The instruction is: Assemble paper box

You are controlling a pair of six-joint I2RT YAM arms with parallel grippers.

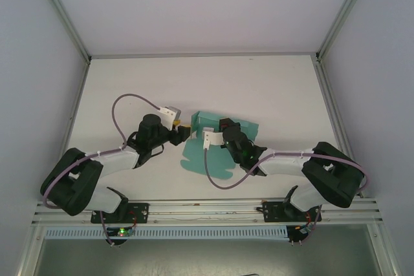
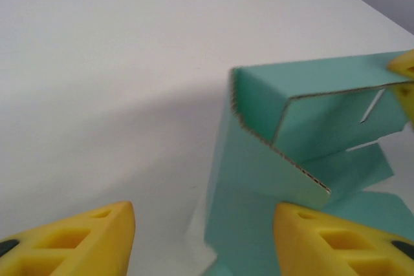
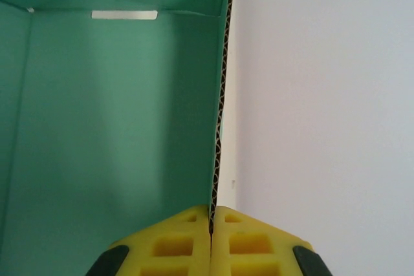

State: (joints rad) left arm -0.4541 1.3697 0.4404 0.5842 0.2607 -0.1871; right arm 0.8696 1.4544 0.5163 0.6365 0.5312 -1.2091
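Folding is under way: the paper box (image 1: 196,154), half-raised at the centre of the worktop (image 1: 259,88), has one upright wall pinched in the closed right hand (image 3: 211,224), while the left hand (image 2: 204,218) gapes empty beside it, likely needing a flap next.

The top camera looks down on the whole table (image 1: 194,82), while 2 wrist cameras closely face the shared paper box (image 2: 304,88).
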